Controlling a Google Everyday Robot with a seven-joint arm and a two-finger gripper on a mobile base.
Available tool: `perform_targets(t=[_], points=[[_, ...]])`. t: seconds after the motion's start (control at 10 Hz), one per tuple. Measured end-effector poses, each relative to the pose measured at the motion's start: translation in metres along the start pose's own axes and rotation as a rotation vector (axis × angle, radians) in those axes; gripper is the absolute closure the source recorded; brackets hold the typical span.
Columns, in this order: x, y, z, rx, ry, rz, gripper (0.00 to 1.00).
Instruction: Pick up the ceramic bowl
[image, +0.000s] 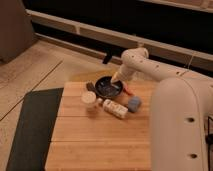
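The ceramic bowl (108, 87) is round, shallow and glossy black with a bluish sheen inside. It sits near the far edge of the wooden table (100, 142). My white arm reaches in from the right, bends at an elbow (136, 57) and comes down to the bowl. The gripper (119, 78) is at the bowl's far right rim, just above or touching it. The bowl rests on the table.
A small cream cup (89, 99) stands in front of the bowl. A white bottle (115, 108) lies next to it, with a blue-grey object (133, 104) and a thin red item (129, 90) to the right. A dark mat (30, 125) lies left of the table. My white body (182, 125) fills the right.
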Motion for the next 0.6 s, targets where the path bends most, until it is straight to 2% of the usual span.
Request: perform_targets(t=[0.2,0.6], points=[[0.0,-0.004,0.017,0.052,0.05,-0.015,0.35],[0.006,-0.008,0.052,0.125,0.148,-0.028,0.35]])
